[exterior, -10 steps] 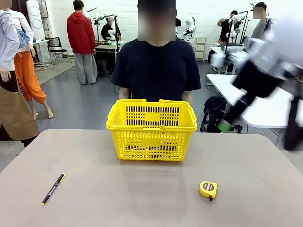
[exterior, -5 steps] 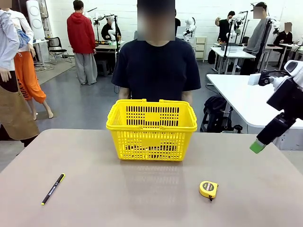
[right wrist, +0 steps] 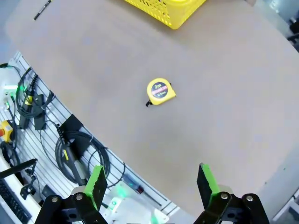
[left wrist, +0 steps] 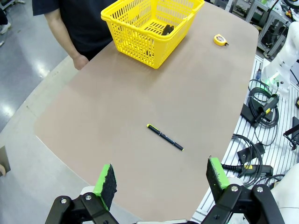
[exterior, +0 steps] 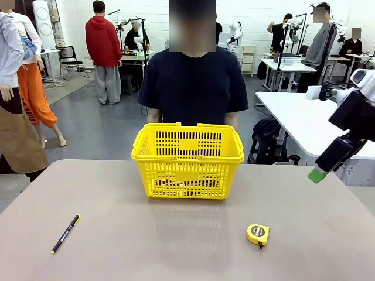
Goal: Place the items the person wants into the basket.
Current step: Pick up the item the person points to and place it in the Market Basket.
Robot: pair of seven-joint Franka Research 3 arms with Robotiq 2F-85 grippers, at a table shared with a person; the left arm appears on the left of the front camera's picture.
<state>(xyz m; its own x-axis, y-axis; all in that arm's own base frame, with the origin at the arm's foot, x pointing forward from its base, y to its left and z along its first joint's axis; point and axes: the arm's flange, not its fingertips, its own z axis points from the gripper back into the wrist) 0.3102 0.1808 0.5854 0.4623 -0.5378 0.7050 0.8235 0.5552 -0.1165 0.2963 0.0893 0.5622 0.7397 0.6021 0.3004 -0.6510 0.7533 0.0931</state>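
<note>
- The right end effector (exterior: 318,174) is being held wide and empty, slightly lower and farther right than half a second earlier.
- The basket (exterior: 187,159) is being left unmoved, well left of it.
- The left end effector (left wrist: 163,179) is being kept wide above the desk (left wrist: 117,116).

Table (exterior: 176,246) lies bare between pen (exterior: 65,233) and tape measure (exterior: 258,234).

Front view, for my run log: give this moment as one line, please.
basket: on table, dark items inside | pen: on table | tape measure: on table | left pincer: open, empty | right pincer: open, empty
</note>
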